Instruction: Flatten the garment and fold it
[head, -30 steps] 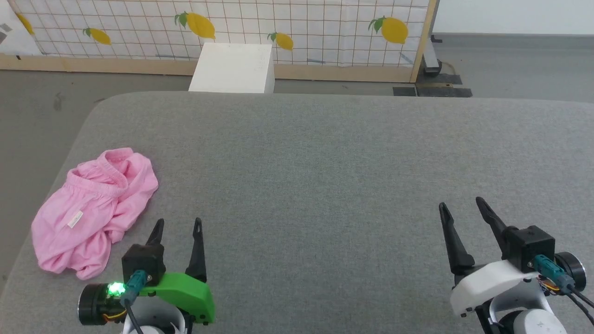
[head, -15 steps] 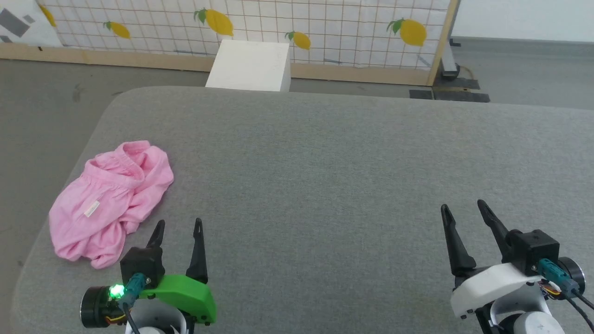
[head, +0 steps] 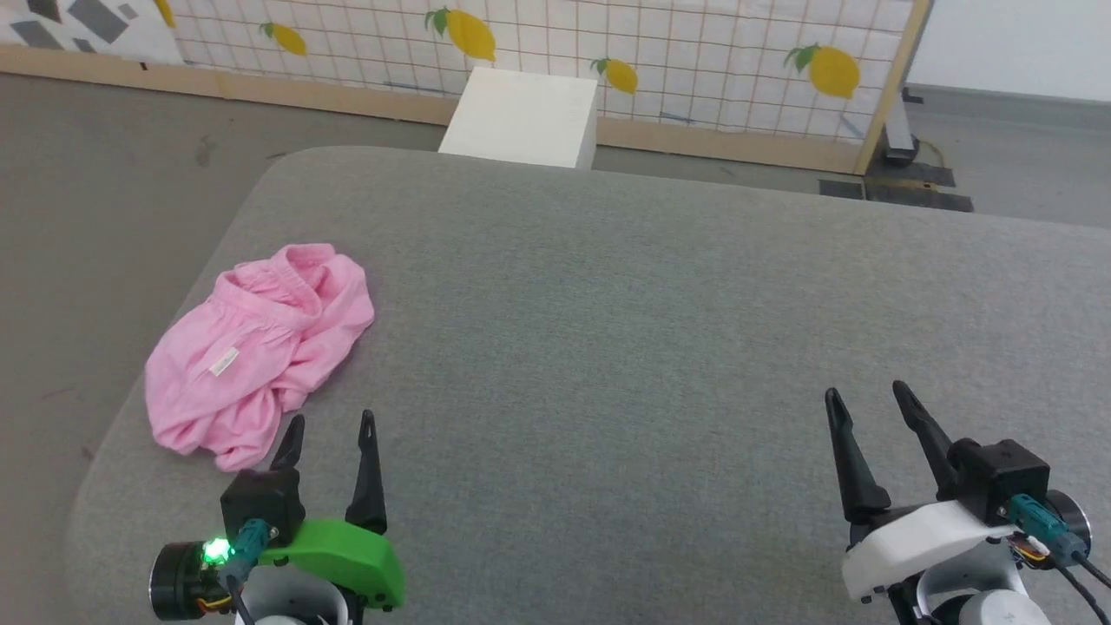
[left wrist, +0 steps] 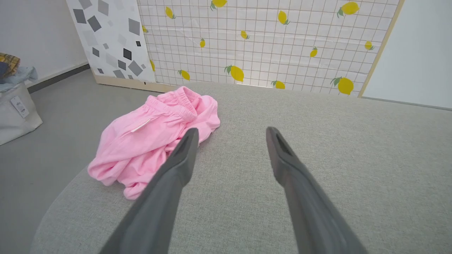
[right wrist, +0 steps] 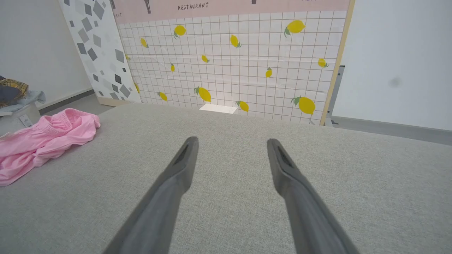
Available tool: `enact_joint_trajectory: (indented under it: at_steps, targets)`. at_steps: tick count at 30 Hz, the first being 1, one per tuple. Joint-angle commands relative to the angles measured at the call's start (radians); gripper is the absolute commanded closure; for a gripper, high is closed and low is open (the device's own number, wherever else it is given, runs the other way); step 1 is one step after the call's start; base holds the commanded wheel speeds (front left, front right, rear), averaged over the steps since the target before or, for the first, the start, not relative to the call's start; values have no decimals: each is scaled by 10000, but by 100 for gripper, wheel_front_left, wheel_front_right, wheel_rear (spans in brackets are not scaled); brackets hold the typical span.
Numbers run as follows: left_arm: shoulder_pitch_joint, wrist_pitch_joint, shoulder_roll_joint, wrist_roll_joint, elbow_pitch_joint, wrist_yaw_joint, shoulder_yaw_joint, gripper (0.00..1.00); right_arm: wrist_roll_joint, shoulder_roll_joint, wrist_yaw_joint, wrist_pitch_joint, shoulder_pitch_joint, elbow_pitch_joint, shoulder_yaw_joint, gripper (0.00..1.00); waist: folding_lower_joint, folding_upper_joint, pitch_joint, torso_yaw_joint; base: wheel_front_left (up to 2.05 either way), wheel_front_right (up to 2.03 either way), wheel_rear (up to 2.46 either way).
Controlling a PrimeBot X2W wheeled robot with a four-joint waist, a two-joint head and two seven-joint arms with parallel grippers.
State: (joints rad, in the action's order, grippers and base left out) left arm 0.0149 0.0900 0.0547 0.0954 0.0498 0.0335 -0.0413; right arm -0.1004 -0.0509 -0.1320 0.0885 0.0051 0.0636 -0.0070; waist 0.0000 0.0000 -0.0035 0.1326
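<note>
A wide grey padded table [head: 608, 347] is taking up most of the space in front of the robot, and behind its far edge a lemon-patterned screen [head: 694, 52] is standing with a white box [head: 521, 117] sitting on the floor against it. The garment [head: 256, 347], a pink pair of shorts, is lying crumpled in a loose heap near the table's left edge, towards the near left corner, with its gathered waistband [head: 269, 291] turned towards the far side. Both arms are hovering well above the table at the near edge, well apart from each other, forearms reaching forward and fingers pointing away across the table. The left gripper [head: 332, 417], on its green wrist cover [head: 338, 555], is sitting just beside the near end of the garment [left wrist: 148, 141], its fingers spread wide and holding nothing; the nearer fingertip is not touching the cloth. The right gripper [head: 866, 390], on a white wrist cover [head: 911, 534], is hanging over bare table far from the garment [right wrist: 42, 141], its fingers likewise spread wide and empty. A small white label [head: 224, 362] is showing on top of the pink cloth, and a tiny green light [head: 214, 549] is glowing on the left wrist.
</note>
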Motion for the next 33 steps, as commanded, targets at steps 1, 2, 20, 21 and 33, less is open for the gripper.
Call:
enact_joint_trajectory:
  at_steps: [1, 2, 20, 21, 33]
  targets:
    - [172, 100, -17, 68, 33, 54, 2, 0, -146, 3, 5, 107, 165, 67, -7, 0, 0, 0, -17, 160, 0, 0, 0]
    - [181, 123, -18, 77, 41, 61, -1, 0, -146, 3, 5, 130, 170, 77, -13, 0, 0, 0, -20, 224, 0, 0, 0]
    - [327, 491, -24, 335, 240, 196, -44, 0, -432, 4, 7, 500, 255, 399, 6, 0, 0, 0, -48, 1142, 0, 0, 0]
    - [331, 514, -24, 355, 253, 206, -48, 0, -451, 4, 7, 523, 256, 421, 9, 0, 0, 0, -49, 1191, 0, 0, 0]
    - [398, 759, -29, 552, 389, 326, -121, 0, -626, 4, 8, 770, 303, 668, 56, 0, 0, 0, -84, 1659, 0, 0, 0]
